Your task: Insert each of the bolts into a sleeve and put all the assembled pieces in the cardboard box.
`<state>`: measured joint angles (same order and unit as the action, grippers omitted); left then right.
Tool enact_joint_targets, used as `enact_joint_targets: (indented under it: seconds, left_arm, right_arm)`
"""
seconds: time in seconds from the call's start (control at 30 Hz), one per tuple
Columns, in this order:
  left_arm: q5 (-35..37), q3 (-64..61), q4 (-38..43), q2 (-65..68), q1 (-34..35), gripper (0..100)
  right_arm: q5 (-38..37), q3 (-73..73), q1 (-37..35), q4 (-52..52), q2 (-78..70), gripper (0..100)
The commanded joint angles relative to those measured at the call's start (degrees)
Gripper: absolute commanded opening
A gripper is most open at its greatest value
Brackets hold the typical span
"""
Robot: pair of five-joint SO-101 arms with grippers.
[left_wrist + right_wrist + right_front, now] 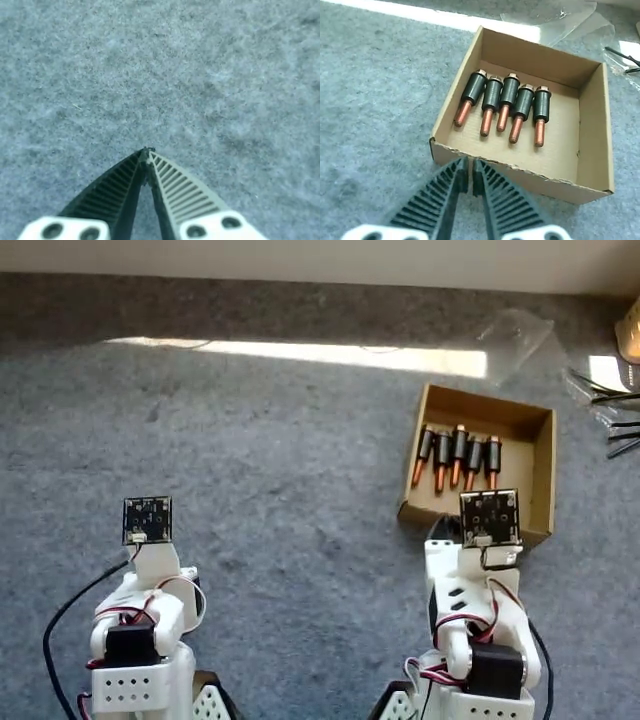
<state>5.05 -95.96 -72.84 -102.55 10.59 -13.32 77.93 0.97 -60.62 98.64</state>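
The cardboard box (pixel 536 432) sits on the grey carpet at the right, and the right wrist view shows its front wall (pixel 520 176). Inside it lie several copper bolts in black sleeves (pixel 458 456), side by side (pixel 509 102). My right gripper (pixel 470 171) is shut and empty, just short of the box's near wall. The right arm (pixel 488 540) stands at the box's near edge. My left gripper (pixel 146 152) is shut with nothing in it, over bare carpet. The left arm (pixel 148 540) is at the lower left, far from the box.
A clear plastic bag (pixel 515 335) lies beyond the box. Black cable ties (pixel 615 430) and more clear plastic lie at the right edge. A strip of sunlight (pixel 300 350) crosses the carpet at the back.
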Motion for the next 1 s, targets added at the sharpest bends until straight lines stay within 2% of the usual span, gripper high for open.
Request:
enact_joint_targets:
  seconds: [0.0, 0.2, 0.4, 0.5, 0.67, 0.97]
  left_arm:
    - [0.2, -1.2, -0.3, -0.2, 0.4, 1]
    - [0.2, -1.2, -0.3, -0.2, 0.4, 1]
    - [0.2, -1.2, -0.3, -0.4, 0.4, 1]
    - [0.2, -1.2, -0.3, -0.4, 0.4, 1]
    - [0.2, -1.2, -0.3, -0.4, 0.4, 1]
    - [0.2, -1.2, -0.4, -0.4, 0.4, 1]
  right_arm:
    - [0.1, -2.9, -1.5, 1.2, 0.2, 0.5]
    - [0.1, -5.1, -2.2, 1.1, 7.0, 0.5]
    - [0.1, -4.9, -2.2, 0.8, 6.6, 0.5]
    - [0.1, -4.6, -5.8, 0.7, 6.6, 0.5]
    - [0.0, 2.7, -11.6, 0.8, 6.6, 0.5]
    - [0.1, 12.9, -12.2, 0.9, 6.6, 0.5]
